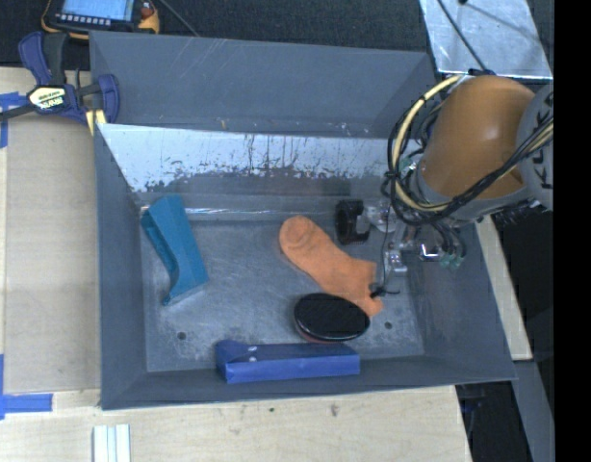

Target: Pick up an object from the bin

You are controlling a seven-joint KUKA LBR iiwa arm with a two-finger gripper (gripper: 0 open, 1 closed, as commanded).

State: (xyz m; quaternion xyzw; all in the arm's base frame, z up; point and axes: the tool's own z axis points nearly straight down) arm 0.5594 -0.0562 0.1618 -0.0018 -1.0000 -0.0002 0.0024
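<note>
**Camera view: gripper low at the right end of the orange sock**

At the left of the grey bin (267,89) a light blue angled block (177,246) lies alone, well apart from the arm. Along the lower wall there is a long dark blue bar (288,362). In the middle of the frame lies an orange sock (324,258), going diagonally from upper left to lower right. Just under its lower part is a black oval disc (331,318), which touches the sock or almost touches it. A small black thing (349,218) sits a little above the sock, near the back wall.

At the right, the gripper (387,282) is low in the bin, at the right end of the sock. How far it is open I cannot tell, and I also cannot tell if it has cloth in it.

The sock seems to be the thing for this step. It is soft, so a grasp at its very tip can slip out. To do the step well, the gripper should take a good fold of the cloth and close firmly. The lift should go straight up, so that the hanging sock does not drag the black disc or catch the right wall.
</note>
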